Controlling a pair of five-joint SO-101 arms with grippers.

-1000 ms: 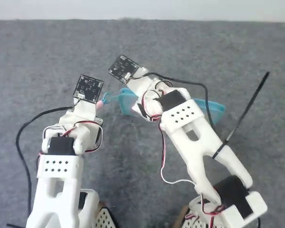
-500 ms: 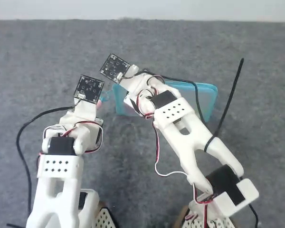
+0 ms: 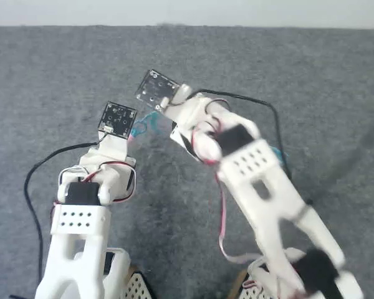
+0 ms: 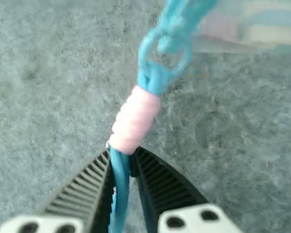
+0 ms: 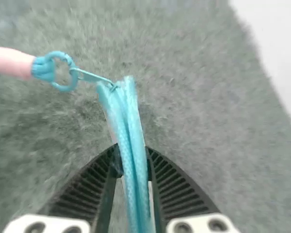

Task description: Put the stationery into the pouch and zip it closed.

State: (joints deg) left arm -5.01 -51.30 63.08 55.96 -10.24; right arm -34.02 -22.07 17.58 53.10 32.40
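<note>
The teal pouch (image 5: 128, 121) stands on its edge over the grey carpet, and my right gripper (image 5: 131, 148) is shut on its zipper end. A metal slider links it to a teal ring (image 5: 56, 70) and a pink bead (image 5: 9, 63). My left gripper (image 4: 121, 153) is shut on the blue pull cord (image 4: 117, 179) just behind the pink bead (image 4: 136, 119); the pouch (image 4: 247, 24) lies beyond it. In the high view the right arm (image 3: 249, 168) covers most of the pouch (image 3: 151, 121), with the cord (image 3: 139, 129) stretched between the two grippers.
Grey carpet (image 3: 62, 75) covers the whole table, with a pale wall strip (image 3: 187, 12) at the far edge. Both arm bases (image 3: 81, 274) stand at the near edge. A black cable (image 3: 31, 180) loops beside the left arm.
The right arm has swung and lifted, turning the pouch from lying flat to standing on its edge under the arm. The left arm has barely moved and keeps hold of the pull cord.
</note>
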